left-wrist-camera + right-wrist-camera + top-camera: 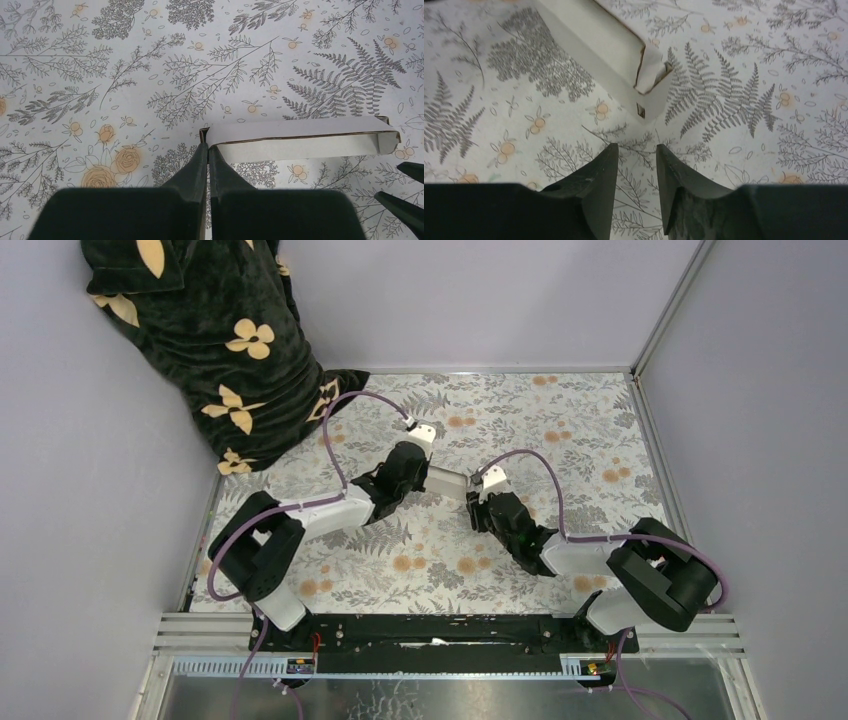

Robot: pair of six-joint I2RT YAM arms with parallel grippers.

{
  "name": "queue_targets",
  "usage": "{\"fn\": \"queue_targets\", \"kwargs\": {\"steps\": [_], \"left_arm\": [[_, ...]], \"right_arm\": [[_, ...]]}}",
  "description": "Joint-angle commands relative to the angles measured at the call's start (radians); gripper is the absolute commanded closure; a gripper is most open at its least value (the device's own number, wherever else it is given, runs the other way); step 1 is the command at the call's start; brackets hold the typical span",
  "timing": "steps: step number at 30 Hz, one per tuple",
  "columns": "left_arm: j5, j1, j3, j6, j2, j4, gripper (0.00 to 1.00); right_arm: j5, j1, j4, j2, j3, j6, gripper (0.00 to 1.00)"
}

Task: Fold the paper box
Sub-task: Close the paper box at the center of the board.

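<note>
The paper box, white thin cardboard folded into a long narrow shape, hangs between the two arms [446,481]. In the left wrist view the paper box [300,140] stretches to the right from my left gripper [208,146], which is shut on its left end wall. The right wrist view shows the box's other end [624,55] with a small flap tucked inside, just ahead of my right gripper [637,147]. That gripper is open, its fingers apart from the box with nothing between them. From above, the right gripper [478,502] sits just below the box's right end.
A floral-patterned cloth [560,430] covers the table. A dark fabric with cream flowers [225,350] hangs over the far left corner. Grey walls enclose the table, and a metal rail [450,625] runs along the near edge.
</note>
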Motion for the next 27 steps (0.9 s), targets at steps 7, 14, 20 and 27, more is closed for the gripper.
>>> {"fn": "queue_targets", "kwargs": {"steps": [7,14,20,27], "left_arm": [[0.058,0.003,0.013,0.067,0.071,-0.04,0.95],[0.101,0.005,0.042,0.137,0.091,-0.021,0.95],[0.161,0.01,0.085,0.194,0.126,-0.022,0.96],[0.236,0.025,0.13,0.217,0.151,-0.032,0.96]], "right_arm": [[-0.008,0.01,-0.025,-0.052,-0.004,-0.093,0.4],[-0.008,0.002,-0.105,-0.142,0.027,-0.207,0.24],[-0.066,-0.003,-0.149,-0.077,0.126,-0.293,0.2],[-0.08,-0.003,-0.19,0.056,0.247,-0.362,0.21]]}}
